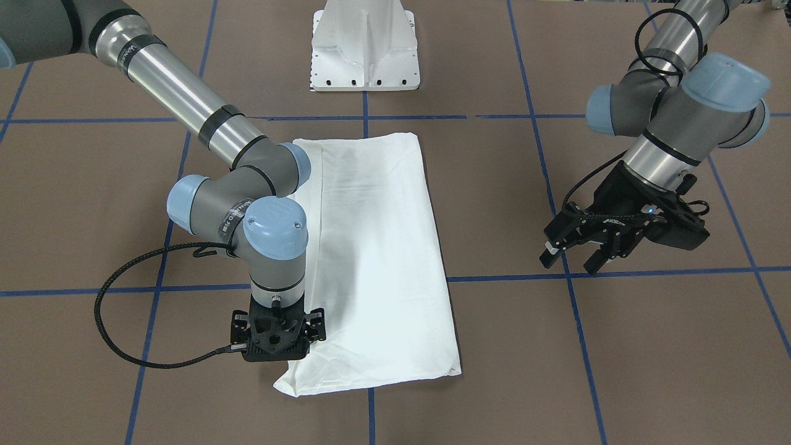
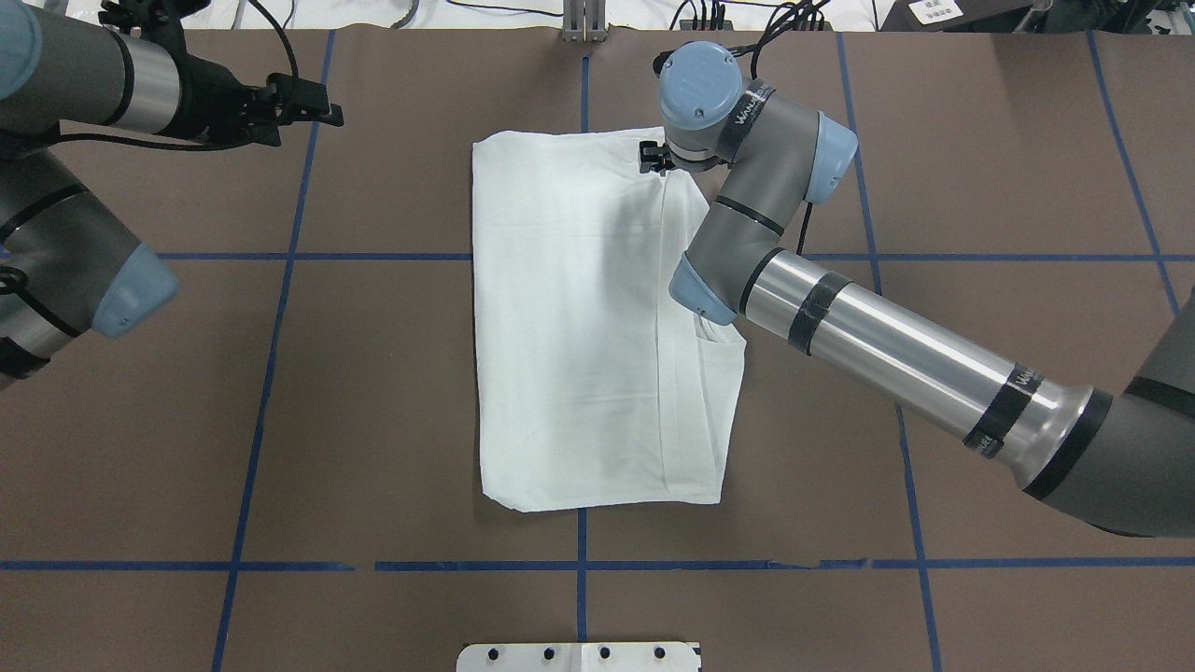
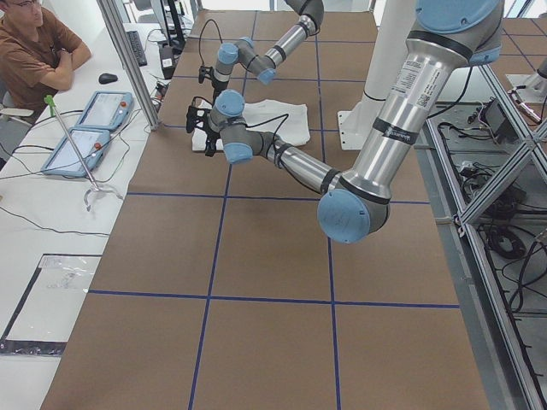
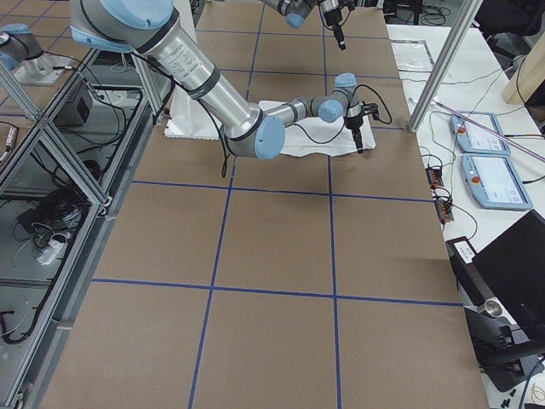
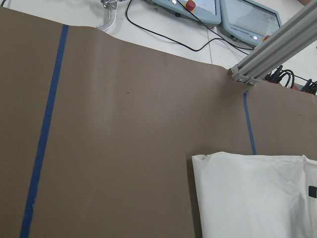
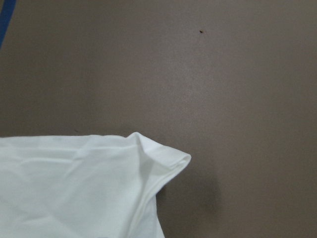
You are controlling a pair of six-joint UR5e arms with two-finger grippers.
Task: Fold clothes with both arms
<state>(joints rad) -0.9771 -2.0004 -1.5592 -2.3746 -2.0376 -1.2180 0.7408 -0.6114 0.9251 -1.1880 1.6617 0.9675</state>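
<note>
Bright, even overhead light; soft shadows, wrist views perhaps slightly blurred.

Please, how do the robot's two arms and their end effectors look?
The left arm and right arm are alike: grey joints, silver metal tubes, light-blue round caps, black bands. The left end effector and right end effector are black; a black braided cable runs to the right one.

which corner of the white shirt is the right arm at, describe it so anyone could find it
On the brown table with blue tape lines, a white shirt lies folded into a long rectangle. At its end farthest from the white pedestal base, take the corner on the robot's right. Only this one sits under the right gripper, and its edge curls up.
</note>
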